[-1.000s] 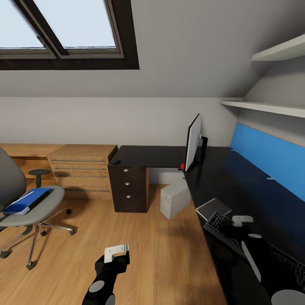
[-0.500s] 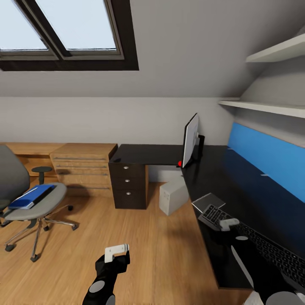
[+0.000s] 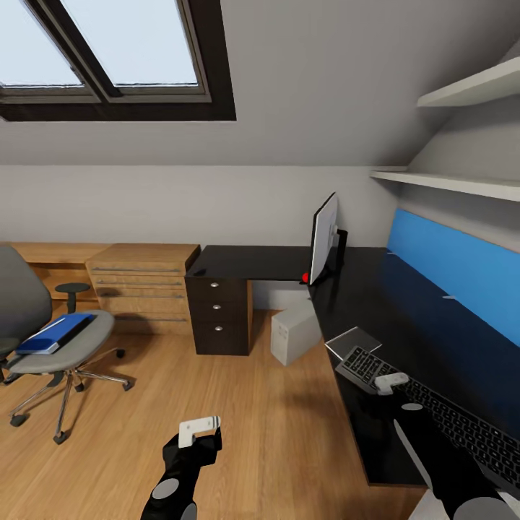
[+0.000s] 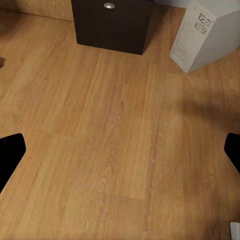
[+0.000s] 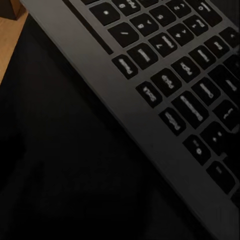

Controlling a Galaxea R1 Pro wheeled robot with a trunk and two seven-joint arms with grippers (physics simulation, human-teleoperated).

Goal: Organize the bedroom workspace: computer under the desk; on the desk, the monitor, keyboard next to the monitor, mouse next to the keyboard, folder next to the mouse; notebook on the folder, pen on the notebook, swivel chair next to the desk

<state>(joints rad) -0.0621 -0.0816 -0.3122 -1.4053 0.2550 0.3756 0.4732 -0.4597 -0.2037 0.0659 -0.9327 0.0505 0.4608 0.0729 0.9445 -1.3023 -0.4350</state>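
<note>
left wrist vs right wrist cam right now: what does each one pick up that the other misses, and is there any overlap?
Left wrist: the computer standing on the wood floor, beside the dark drawer unit; the left hand's black fingertips sit wide apart at the frame edges. Right wrist: the keyboard lying on the black desk, seen close up. Shared: only a sliver of wood floor, at one corner of the right wrist picture.
</note>
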